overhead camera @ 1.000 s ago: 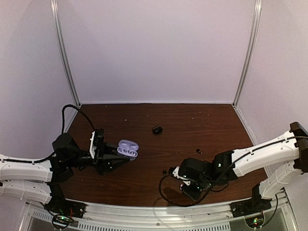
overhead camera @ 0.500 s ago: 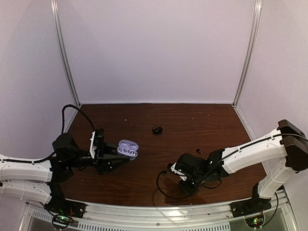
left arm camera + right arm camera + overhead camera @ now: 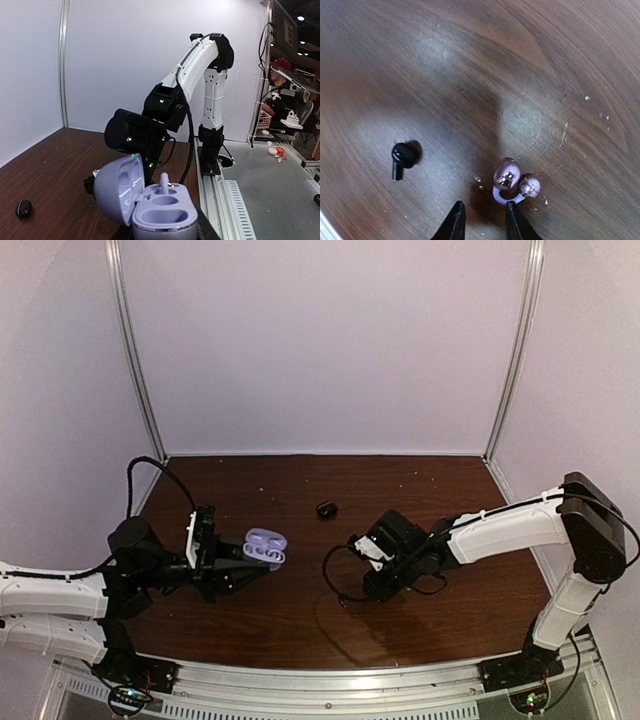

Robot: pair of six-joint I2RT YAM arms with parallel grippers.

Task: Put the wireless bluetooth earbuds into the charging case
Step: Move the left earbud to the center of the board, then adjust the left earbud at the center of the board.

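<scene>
- The left gripper (image 3: 243, 565) clamps the lavender charging case (image 3: 150, 207) from below, above the table (image 3: 300, 625), with the lid swung open.
- A small black object (image 3: 326, 508) lies mid-table.
- The right gripper (image 3: 482, 222) points down, its jaws slightly parted and gripping nothing.
- A black earbud (image 3: 402, 156) lies on the table left of its fingertips.
- A shiny lavender earbud (image 3: 512, 182) lies just beyond them.

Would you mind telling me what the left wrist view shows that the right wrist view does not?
Only the left wrist view shows the open lavender charging case, the right arm and a small black object lying at lower left. Only the right wrist view shows the black earbud, the shiny lavender earbud, and the right claw open close to them. Both share the dark wooden table.
</scene>
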